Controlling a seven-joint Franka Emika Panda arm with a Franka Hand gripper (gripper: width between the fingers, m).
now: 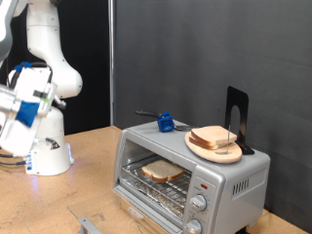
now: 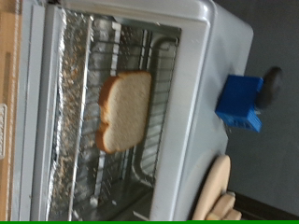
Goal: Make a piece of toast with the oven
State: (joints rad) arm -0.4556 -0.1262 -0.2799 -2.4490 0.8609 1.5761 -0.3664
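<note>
The silver oven [image 1: 229,175] stands on the wooden table at the exterior view's right, and its door looks folded down. One piece of toast [image 1: 163,172] lies flat on the wire rack inside, pale with a tan crust. In the wrist view the same slice [image 2: 124,110] rests alone on the rack [image 2: 159,84]. My gripper [image 1: 14,112] hangs at the exterior view's far left, well away from the oven, with its fingers inside the frame. Nothing shows between them, and no fingers appear in the wrist view.
On the oven's roof a round wooden plate [image 1: 198,147] holds more bread slices [image 1: 216,136]. Beside it sit a blue object [image 1: 166,123] and a black upright stand [image 1: 237,117]. The arm's white base [image 1: 51,151] is at the left. Knobs [image 1: 199,203] line the oven front.
</note>
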